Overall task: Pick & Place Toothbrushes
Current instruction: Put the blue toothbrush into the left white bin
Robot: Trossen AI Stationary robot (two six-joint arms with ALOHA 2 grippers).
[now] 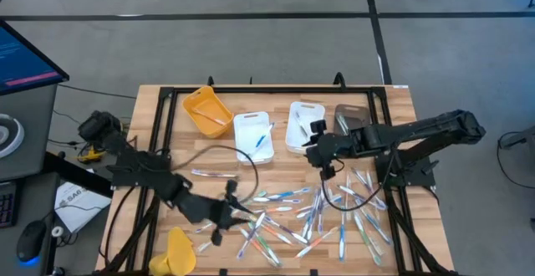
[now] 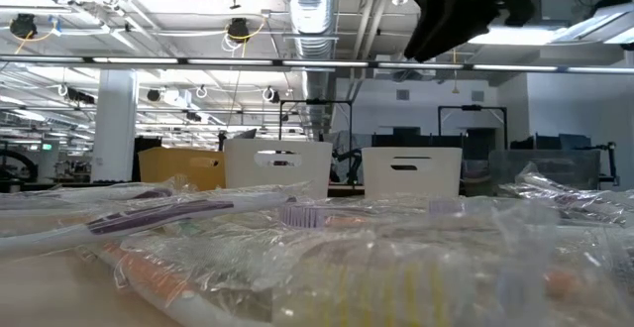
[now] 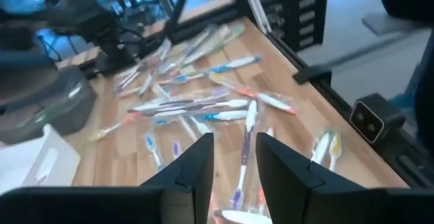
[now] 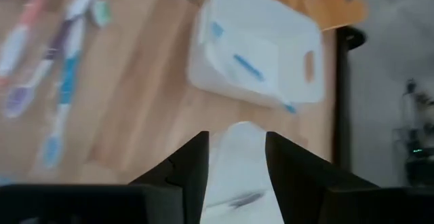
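Yellow tray [image 1: 206, 111], white tray [image 1: 252, 136]

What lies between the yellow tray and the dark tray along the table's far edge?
Two white trays: one holding a blue toothbrush, the next beside the dark tray. The high view shows it; yellow tray sits leftmost.

A: Even overhead light; soft shadows on table [image 1: 276, 100]. Ceiling lamps [image 2: 238, 32] glare in low view.
B: Foreground toothbrushes [image 2: 198, 213] out of focus. Both wrist views motion-blurred, right worse.
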